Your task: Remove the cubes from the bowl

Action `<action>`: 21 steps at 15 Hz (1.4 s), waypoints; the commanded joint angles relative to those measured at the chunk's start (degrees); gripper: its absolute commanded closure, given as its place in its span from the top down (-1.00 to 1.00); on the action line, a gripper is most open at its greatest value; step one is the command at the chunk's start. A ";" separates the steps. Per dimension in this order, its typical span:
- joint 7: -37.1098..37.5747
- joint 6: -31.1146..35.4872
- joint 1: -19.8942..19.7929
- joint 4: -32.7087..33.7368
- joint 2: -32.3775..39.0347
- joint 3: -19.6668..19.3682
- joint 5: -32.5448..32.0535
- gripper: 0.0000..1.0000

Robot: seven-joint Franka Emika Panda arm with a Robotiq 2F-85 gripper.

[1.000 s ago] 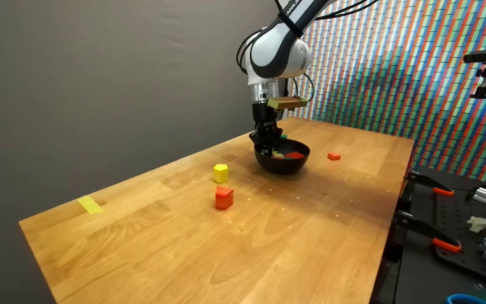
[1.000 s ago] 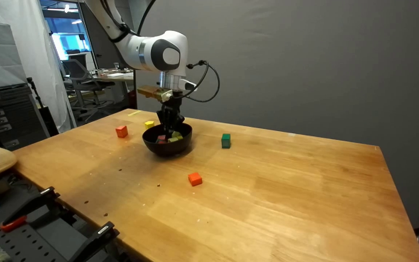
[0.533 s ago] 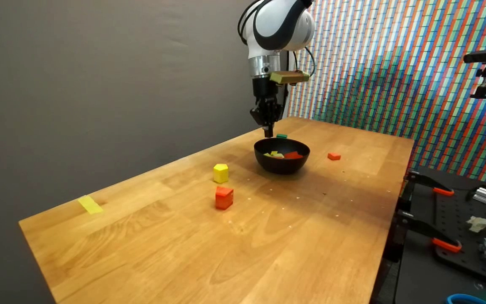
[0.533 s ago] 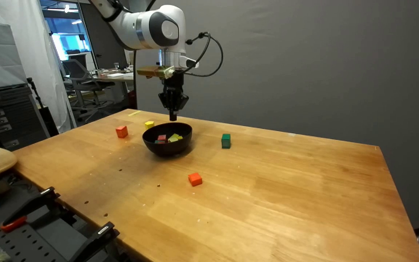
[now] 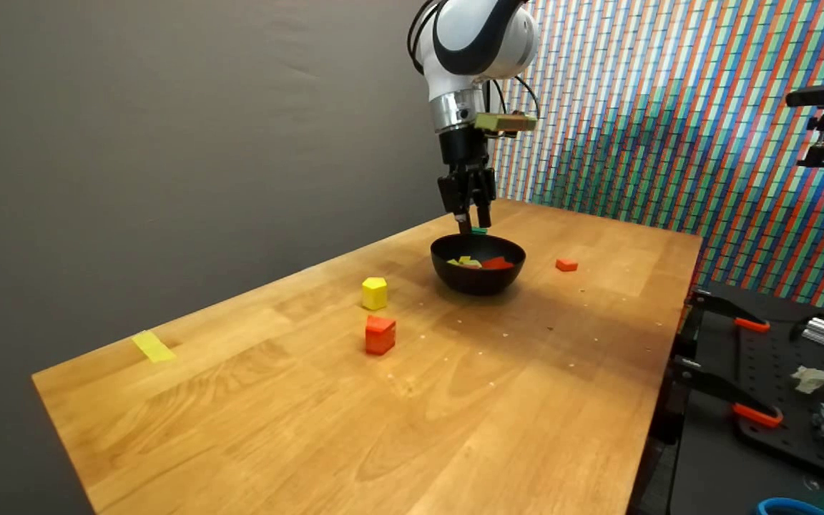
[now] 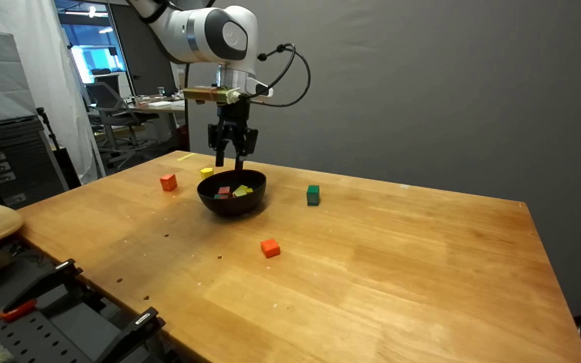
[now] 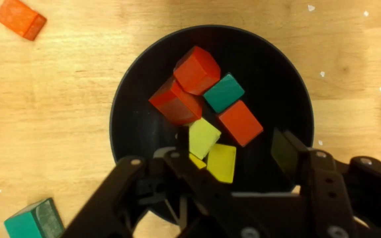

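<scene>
The black bowl (image 5: pixel 480 281) stands upright on the table in both exterior views. In the wrist view it holds several blocks: a red block (image 7: pixel 197 71), two more red ones, a green block (image 7: pixel 223 93), a yellow-green block (image 7: pixel 203 138) and a yellow block (image 7: pixel 222 162). A further yellow piece (image 7: pixel 197 161) is partly hidden by a finger. My gripper (image 6: pixel 229 164) hangs above the bowl's rim, on the wall side, its jaws spread apart. Nothing sits between its fingers, and they touch no block.
Loose on the table lie an orange-red block (image 6: pixel 270 248), a green block (image 6: pixel 313 195), a red block (image 5: pixel 380 335) and a yellow block (image 5: pixel 374 293). A flat yellow strip (image 5: pixel 153 346) marks a corner. Clamps (image 5: pixel 730 393) grip the table's edge.
From inside the bowl, my gripper has risen clear of the rim. Its fingers, together half a second ago, have parted, and the wrist has tilted slightly. The bowl stays in place.
</scene>
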 commanded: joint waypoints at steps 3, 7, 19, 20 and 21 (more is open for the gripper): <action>-0.93 3.46 -1.08 -1.80 2.74 0.12 0.86 1.00; -0.57 6.66 -1.04 -2.33 5.28 0.37 1.18 0.99; 1.19 11.12 2.88 -0.09 8.72 -0.46 -4.08 0.46; 1.20 10.94 3.34 0.57 9.12 -0.44 -4.73 0.32; 1.28 10.92 3.79 1.07 9.42 -0.43 -5.45 0.12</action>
